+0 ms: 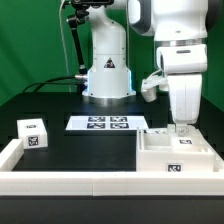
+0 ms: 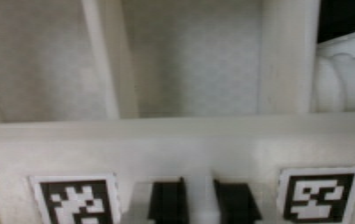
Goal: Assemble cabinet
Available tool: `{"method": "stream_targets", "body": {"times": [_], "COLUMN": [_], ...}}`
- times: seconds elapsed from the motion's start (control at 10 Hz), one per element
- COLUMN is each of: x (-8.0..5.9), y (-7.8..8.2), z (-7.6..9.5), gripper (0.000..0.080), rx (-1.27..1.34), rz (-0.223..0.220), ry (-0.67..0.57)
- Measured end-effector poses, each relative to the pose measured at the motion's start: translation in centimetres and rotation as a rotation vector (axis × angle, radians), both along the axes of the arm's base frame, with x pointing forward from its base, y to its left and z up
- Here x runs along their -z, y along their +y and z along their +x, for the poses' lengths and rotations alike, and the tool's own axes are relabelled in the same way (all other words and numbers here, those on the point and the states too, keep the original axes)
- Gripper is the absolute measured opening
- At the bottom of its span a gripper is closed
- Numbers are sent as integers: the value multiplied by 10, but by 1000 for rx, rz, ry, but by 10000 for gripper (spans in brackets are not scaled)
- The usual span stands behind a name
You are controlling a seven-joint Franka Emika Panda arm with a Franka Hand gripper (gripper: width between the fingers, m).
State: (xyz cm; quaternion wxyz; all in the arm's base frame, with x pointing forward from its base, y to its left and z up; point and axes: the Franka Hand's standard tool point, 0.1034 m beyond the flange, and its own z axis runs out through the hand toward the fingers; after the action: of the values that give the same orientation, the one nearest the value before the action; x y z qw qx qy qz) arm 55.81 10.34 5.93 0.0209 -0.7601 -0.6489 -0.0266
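The cabinet point(image 1: 175, 158), a white box frame with black-and-white tags, lies at the exterior view's right front, against the low white border rail point(image 1: 70, 180). My gripper point(image 1: 181, 129) points straight down onto its rear part. In the wrist view a white cabinet wall point(image 2: 174, 150) with two tags fills the lower half of the frame. My gripper point(image 2: 202, 202) shows two dark fingers point(image 2: 170, 203) close together, with a thin white strip of the cabinet between them. A small white tagged drawer box point(image 1: 34, 133) sits at the exterior view's left.
The marker board point(image 1: 106, 124) lies flat in the middle of the black table. The robot base point(image 1: 108, 70) stands behind it. The border rail runs along the front and turns up at the left side.
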Motion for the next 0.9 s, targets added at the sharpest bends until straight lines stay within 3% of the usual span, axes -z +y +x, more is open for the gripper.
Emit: {"method": "stream_targets", "body": {"times": [0.3, 0.9], "x": [1, 0], "y": [-3, -4], "z": [19, 17], "gripper": [69, 92], "rx": [6, 6], "rz": [-1, -12], "ry": [8, 43]}}
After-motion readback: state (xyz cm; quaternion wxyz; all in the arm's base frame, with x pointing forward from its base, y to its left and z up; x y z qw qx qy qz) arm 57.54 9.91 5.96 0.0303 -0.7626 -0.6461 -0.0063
